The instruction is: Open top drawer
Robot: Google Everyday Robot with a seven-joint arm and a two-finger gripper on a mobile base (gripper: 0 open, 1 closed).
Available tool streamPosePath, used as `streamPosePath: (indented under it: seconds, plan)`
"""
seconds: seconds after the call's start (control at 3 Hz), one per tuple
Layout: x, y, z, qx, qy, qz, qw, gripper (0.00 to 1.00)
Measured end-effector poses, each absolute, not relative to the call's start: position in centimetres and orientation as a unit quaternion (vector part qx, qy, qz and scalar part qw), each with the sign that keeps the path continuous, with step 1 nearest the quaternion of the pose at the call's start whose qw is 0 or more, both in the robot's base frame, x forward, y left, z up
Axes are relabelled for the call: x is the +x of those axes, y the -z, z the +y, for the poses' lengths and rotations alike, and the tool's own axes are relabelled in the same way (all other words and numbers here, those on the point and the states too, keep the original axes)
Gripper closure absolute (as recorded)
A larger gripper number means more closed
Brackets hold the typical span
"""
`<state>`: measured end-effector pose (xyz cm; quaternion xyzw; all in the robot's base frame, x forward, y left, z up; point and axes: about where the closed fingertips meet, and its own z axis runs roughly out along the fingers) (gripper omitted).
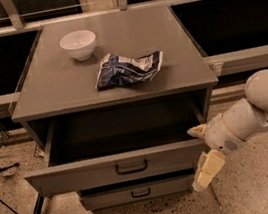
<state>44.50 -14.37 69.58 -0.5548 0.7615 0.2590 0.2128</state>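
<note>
Jaws wide and empty: gripper point(202, 151) sits at the right corner of the open top drawer point(79, 175). It looks rigid and likely slides easily; best grasped at its black handle point(131, 167).

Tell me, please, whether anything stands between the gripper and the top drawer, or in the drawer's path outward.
Nothing visible does. The gripper is beside a front corner of the top drawer, with no object between them, and nothing shows ahead of the drawer front.

A white bowl point(78, 44) sits well up-left of the gripper point(202, 152), itself low at right. A crumpled blue bag point(128, 68) lies nearer it.
</note>
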Motion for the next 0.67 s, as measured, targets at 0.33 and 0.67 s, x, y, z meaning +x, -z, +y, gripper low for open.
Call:
streamPosePath:
  seconds: [0.33,0.67]
  plan:
    - [45.6,-69.7,-13.4,-0.564,-0.255,0.754,0.219,0.00]
    - [47.0,-69.6,-12.3,-0.574,-0.253,0.744,0.230,0.00]
